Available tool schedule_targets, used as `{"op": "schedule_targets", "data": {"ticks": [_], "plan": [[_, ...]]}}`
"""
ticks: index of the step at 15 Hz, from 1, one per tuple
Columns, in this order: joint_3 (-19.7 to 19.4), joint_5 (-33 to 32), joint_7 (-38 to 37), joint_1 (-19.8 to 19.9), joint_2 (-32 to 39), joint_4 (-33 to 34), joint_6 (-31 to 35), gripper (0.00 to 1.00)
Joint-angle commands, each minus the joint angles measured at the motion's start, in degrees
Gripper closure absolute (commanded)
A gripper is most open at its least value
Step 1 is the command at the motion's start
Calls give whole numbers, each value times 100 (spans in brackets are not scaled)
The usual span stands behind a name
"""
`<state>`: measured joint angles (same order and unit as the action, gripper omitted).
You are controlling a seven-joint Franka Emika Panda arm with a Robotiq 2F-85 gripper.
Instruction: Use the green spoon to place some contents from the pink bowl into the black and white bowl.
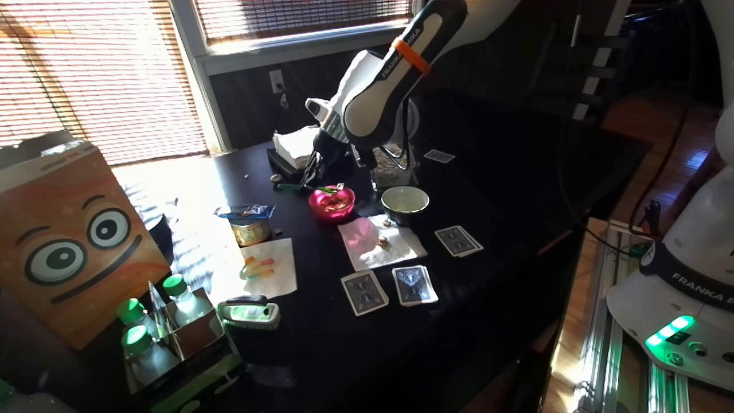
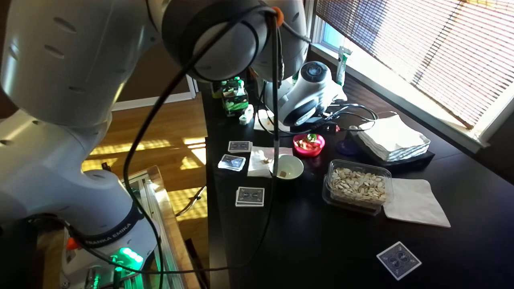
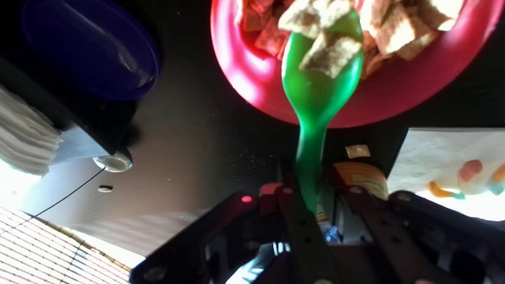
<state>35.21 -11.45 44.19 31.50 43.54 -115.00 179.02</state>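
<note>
Wrist view: my jaws gripped the green spoon by its handle, its head over the pink bowl. I judged it light and slick, apt to twist under brittle pieces; the handle was the right hold.

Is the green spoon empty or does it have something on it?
Loaded, not empty: the wrist view shows tan, squarish pieces lying on the green spoon.

Pretty sure I'm in a home: slatted blinds at the window, wood floor, playing cards and napkins on my desk (there's even a box with a cartoon smile).
</note>
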Motion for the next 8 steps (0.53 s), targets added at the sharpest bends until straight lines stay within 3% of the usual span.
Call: {"op": "schedule_targets", "data": {"ticks": [1,3,8], "plan": [[20,124,-492,84,-653,-507,64,95],[91,155,-730,215,-884,-681,51,95],[830,209,-789,1166,-1237,-1242,96,95]]}}
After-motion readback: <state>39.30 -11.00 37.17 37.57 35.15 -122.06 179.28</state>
